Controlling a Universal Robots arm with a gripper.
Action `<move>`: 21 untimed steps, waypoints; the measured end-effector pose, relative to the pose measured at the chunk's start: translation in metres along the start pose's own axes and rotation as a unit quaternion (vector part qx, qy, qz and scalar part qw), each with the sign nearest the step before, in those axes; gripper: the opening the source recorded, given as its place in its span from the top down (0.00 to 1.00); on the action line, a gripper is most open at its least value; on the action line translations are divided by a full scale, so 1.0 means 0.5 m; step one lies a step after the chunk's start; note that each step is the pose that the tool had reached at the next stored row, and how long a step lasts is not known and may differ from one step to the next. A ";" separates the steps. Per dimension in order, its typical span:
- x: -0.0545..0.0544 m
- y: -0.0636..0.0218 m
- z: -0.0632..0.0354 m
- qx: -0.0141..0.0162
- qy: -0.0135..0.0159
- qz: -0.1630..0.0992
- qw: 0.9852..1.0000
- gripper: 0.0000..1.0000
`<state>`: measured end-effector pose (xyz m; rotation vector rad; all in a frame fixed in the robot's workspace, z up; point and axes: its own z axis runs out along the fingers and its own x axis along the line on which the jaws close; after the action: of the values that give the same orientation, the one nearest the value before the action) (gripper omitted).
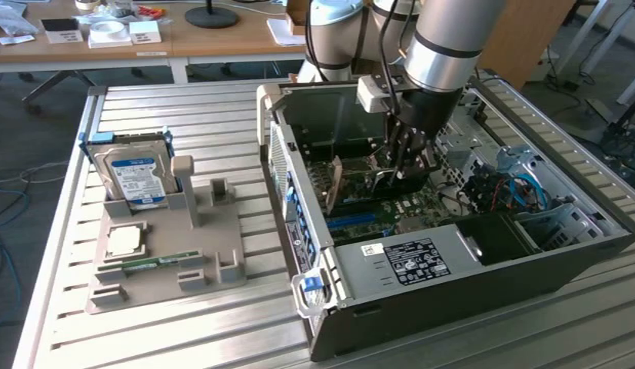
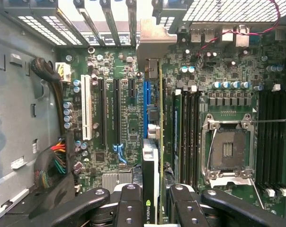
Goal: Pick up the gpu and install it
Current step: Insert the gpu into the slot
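Slatted metal table carries the open computer case; inside, my gripper pinches the gpu edge-on over the motherboard.

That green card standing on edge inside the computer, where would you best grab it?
Along its upper long edge, coming straight down from above: the graphics card is thin and upright, so the gripper can pinch its two flat faces.

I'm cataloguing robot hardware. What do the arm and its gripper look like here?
The arm is a thick silver-grey tube with black rings at one joint, turning black toward the wrist. A small white box is mounted there, and black cables run alongside. The gripper is black, its fingers built of jointed links with round silver pins.
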<state>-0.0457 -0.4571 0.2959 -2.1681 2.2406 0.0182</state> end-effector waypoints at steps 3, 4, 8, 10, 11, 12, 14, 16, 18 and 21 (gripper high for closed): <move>0.000 0.000 0.000 0.000 0.000 0.000 1.000 0.73; 0.000 0.000 0.000 0.000 0.000 0.000 1.000 0.73; 0.000 0.001 0.005 0.000 0.000 0.000 1.000 0.73; 0.000 0.001 0.008 0.000 0.000 0.000 1.000 0.73; 0.000 0.001 0.008 0.000 0.000 0.000 1.000 0.73; 0.000 0.001 0.008 0.000 0.000 0.000 1.000 0.73; 0.000 0.001 0.009 0.000 0.000 0.000 1.000 0.73; 0.000 0.001 0.009 0.000 0.000 0.000 1.000 0.73; 0.000 0.001 0.009 0.000 0.000 0.000 1.000 0.73; 0.000 0.002 0.010 0.000 0.000 0.000 1.000 0.73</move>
<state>-0.0468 -0.4569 0.2911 -2.1679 2.2405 0.0184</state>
